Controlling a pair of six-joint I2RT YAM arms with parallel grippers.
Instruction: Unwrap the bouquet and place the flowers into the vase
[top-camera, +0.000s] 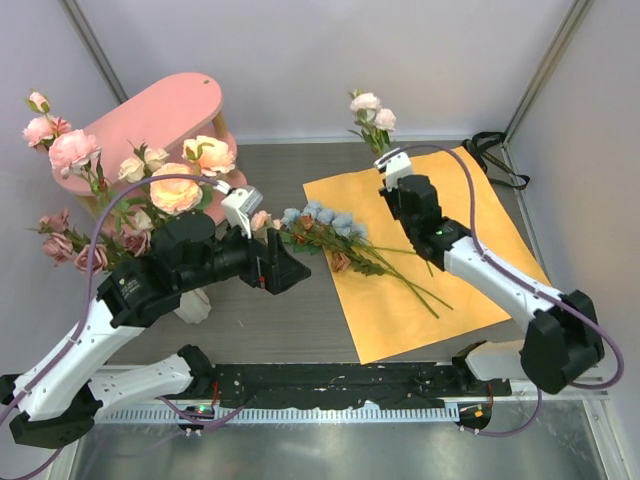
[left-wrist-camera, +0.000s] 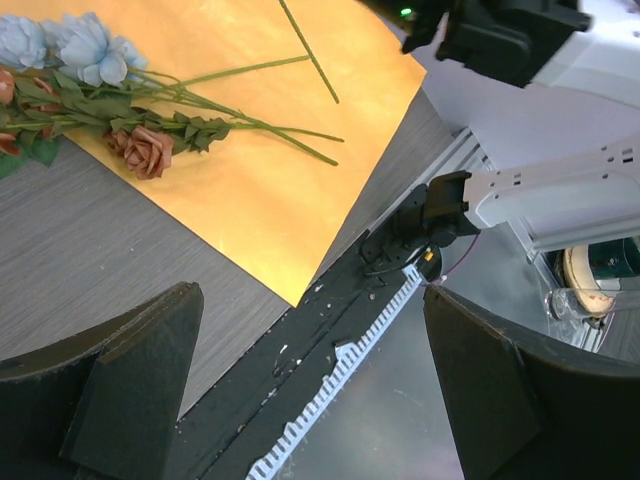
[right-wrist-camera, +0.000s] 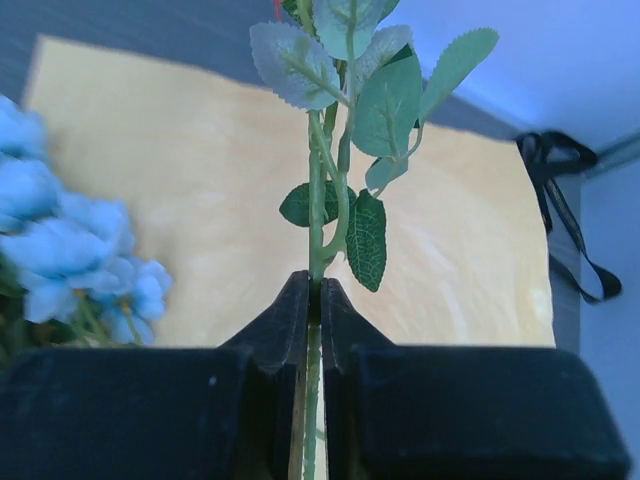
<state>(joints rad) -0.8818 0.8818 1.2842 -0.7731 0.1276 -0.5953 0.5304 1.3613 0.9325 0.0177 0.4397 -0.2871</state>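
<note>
- One flower stem (right-wrist-camera: 318, 190), with pink and cream blooms at its top, stood upright, pinched between the closed jaws of the right end effector (right-wrist-camera: 315, 300) above the far edge of the orange sheet (top-camera: 400, 310).
- More flowers (top-camera: 330, 232), pale blue and dark red, lay across the sheet's left edge on the table (top-camera: 290, 320).
- The vase (top-camera: 192, 305) stood at the left, mostly hidden under the left arm, holding pink and peach blooms (top-camera: 175, 192).
- The left end effector (top-camera: 285, 268) hung wide apart and empty beside the lying flowers.
- A black ribbon (top-camera: 490, 150) lay at the far right corner.

One vase (top-camera: 192, 306), one sheet (top-camera: 400, 320) (orange), one ribbon (top-camera: 496, 156)
</note>
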